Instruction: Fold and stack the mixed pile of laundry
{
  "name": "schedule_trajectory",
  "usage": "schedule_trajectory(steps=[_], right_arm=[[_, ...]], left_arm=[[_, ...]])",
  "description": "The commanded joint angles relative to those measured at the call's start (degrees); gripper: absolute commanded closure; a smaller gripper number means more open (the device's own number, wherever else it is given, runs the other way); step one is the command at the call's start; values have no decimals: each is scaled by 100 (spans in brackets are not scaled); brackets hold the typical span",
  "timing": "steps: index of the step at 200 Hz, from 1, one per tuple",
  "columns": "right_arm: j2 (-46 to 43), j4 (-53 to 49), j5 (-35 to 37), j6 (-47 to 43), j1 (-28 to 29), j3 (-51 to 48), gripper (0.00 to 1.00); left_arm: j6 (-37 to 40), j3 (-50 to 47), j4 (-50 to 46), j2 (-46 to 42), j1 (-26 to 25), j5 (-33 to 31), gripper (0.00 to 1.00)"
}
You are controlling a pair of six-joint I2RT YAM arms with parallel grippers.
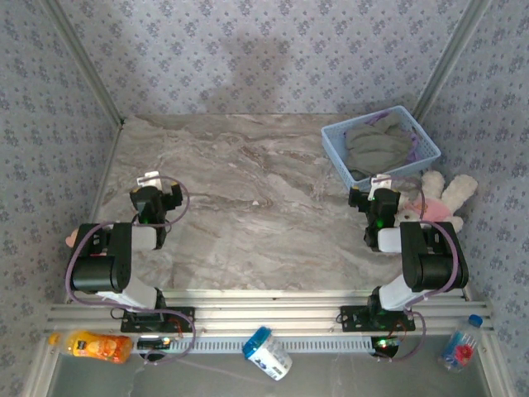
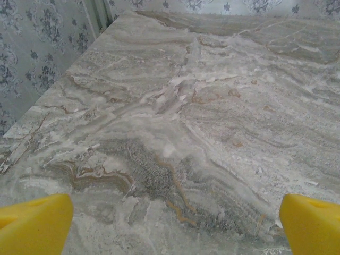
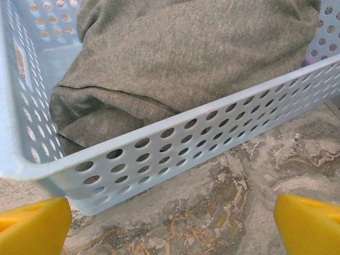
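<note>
A plain gray garment point(image 1: 376, 142) lies bunched in the light blue basket point(image 1: 339, 136) at the back right of the marble table. In the right wrist view the gray garment point(image 3: 186, 58) rises above the perforated basket wall point(image 3: 175, 143), and a lavender sliver point(image 3: 306, 62) peeks out at the right end. My right gripper point(image 1: 376, 186) point(image 3: 172, 226) is open just in front of the basket, over bare marble, with its yellow fingertips point(image 3: 32, 226) wide apart. My left gripper point(image 1: 155, 184) point(image 2: 175, 223) is open over bare table on the left, holding nothing.
Pink-and-white plush toys point(image 1: 438, 198) lie right of the right arm, beside the basket. An orange bottle point(image 1: 99, 346), a blue-and-white container point(image 1: 266, 351) and a water bottle point(image 1: 459, 343) rest below the table's front rail. Wallpapered walls enclose the table on three sides.
</note>
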Motion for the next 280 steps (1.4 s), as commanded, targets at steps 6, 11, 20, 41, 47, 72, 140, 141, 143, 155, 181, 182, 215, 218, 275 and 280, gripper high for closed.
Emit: schedule_trajectory(steps=[6, 11, 20, 41, 47, 72, 140, 141, 143, 155, 181, 182, 215, 218, 275, 280], right_arm=[[-573, -362, 185, 61, 26, 39, 0], [-728, -638, 204, 51, 40, 102, 0], [-1023, -1283, 286, 112, 42, 319, 0], [-1517, -3087, 386, 714, -29, 1067, 0], [-1592, -3575, 382, 1018, -74, 1324, 0], [-1655, -5321, 414, 2599, -230, 2300, 0], [-769, -7000, -1804, 2351, -379, 4118, 12], [-741, -7041, -1790, 2317, -366, 4152, 12], [-694, -7109, -1757, 2271, -310, 4222, 13], [-302, -7565, -1571, 1871, 7, 4650, 14], [586, -8549, -917, 981, 647, 5645, 18], [622, -8566, -885, 946, 670, 5676, 18], [1690, -9582, 171, 78, 1087, 6687, 26], [1747, -9624, 274, 4, 1107, 6736, 26], [2246, -9831, 640, -629, 1047, 6842, 33], [2257, -9781, 624, -621, 1061, 6795, 37]], left_arm=[[50, 253, -782, -461, -133, -331, 0], [30, 393, -1186, -588, -156, -430, 0], [-90, 678, -1927, -808, -172, -527, 0], [-485, 1351, -3326, -1201, -206, -523, 0], [-629, 1540, -3664, -1287, -215, -496, 0], [-1977, 2387, -5030, -1402, -215, -578, 0], [-3525, 3404, -6156, -902, -451, 962, 0], [-3531, 3409, -6153, -902, -482, 969, 0], [-3542, 3413, -6151, -902, -521, 981, 0], [-3625, 3468, -6186, -870, -838, 985, 0], [-3828, 3542, -6260, -689, -1456, 907, 0], [-3836, 3540, -6254, -681, -1481, 902, 0], [-3882, 3705, -6129, -197, -2005, 1053, 0], [-3866, 3743, -6132, -146, -2029, 1089, 0], [-3866, 4447, -6269, 660, -2201, 1298, 0], [-3863, 4487, -6286, 698, -2209, 1308, 0]])
